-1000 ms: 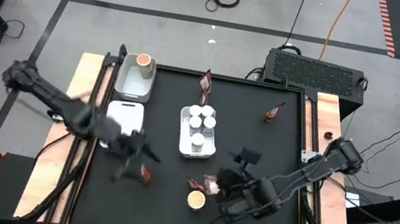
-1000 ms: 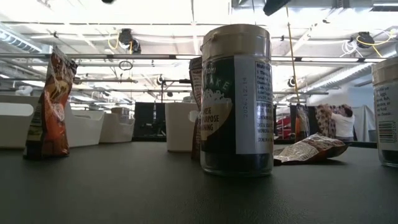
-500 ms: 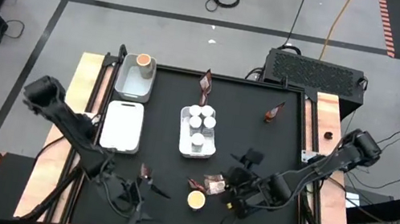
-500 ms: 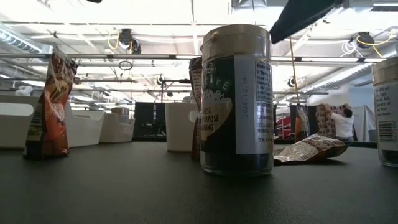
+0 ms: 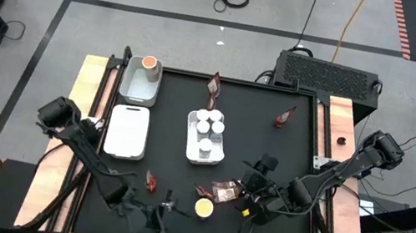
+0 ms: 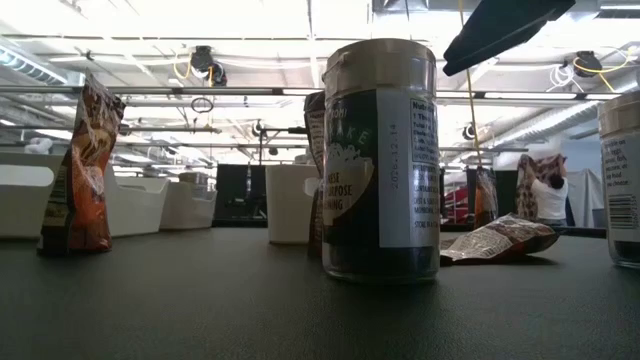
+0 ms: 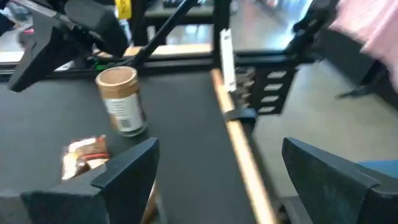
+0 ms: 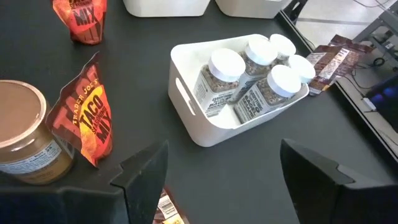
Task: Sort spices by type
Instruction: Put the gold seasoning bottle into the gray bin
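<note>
The spices stand scattered on the black table. Several white-capped jars (image 8: 249, 74) fill a white tray (image 5: 205, 136) at mid-table. One orange-topped tub (image 5: 149, 63) sits in the far-left tray, and another tub (image 5: 204, 208) stands near the front edge. Reddish packets (image 5: 218, 191) lie beside that tub, one packet (image 5: 151, 181) stands to its left, and two more packets (image 5: 213, 88) are at the back. My left gripper (image 5: 164, 218) hangs open just left of the front tub (image 7: 121, 99). My right gripper (image 5: 246, 195) hangs open to the tub's right, above the packets.
An empty white tray (image 5: 128, 130) lies at the left, in front of the tray with the tub. Wooden rails (image 5: 337, 146) border the table's sides. In the low view a person (image 6: 548, 190) stands far off in the room.
My left gripper has swept from beside the empty tray toward the table's near edge and to the right, sinking and rolling as it went, and now stands left of the front tub. My right gripper has drawn back a little toward the right edge and sunk slightly. Both stay open.
</note>
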Robot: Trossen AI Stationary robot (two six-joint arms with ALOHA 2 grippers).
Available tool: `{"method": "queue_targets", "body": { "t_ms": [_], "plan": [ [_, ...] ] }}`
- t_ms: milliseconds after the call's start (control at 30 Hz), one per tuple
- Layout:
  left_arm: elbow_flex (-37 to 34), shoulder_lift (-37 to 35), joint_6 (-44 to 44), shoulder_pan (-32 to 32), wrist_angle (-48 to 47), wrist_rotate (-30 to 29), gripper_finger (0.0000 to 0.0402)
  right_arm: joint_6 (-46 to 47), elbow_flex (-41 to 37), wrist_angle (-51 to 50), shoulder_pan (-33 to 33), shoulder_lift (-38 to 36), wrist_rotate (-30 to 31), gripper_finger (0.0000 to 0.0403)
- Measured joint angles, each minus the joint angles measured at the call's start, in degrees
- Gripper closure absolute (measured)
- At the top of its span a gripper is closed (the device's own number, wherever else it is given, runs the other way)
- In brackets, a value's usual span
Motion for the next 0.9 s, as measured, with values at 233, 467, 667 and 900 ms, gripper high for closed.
{"method": "queue_targets", "body": {
  "t_ms": [233, 467, 667, 900],
  "plan": [
    [6.14, 5.93, 2.84, 3.67, -4.42, 2.84, 0.0059, -0.91, 0.00, -0.02, 0.11, 0.00, 0.00, 0.0138],
    [6.15, 7.43, 2.46, 8.06, -5.72, 5.68, 0.0059, -1.19, 0.00, -0.08, 0.42, 0.02, 0.00, 0.0138],
    [6.15, 7.36, 2.41, 10.64, -7.34, 8.82, 0.0059, -1.72, 0.00, -0.32, 1.16, 0.02, 0.00, 0.0138],
    [5.46, 7.35, 2.32, 11.61, -8.70, 10.53, 0.0059, -1.75, 0.02, -0.83, 1.25, 0.02, 0.00, 0.0138]
  ]
}}
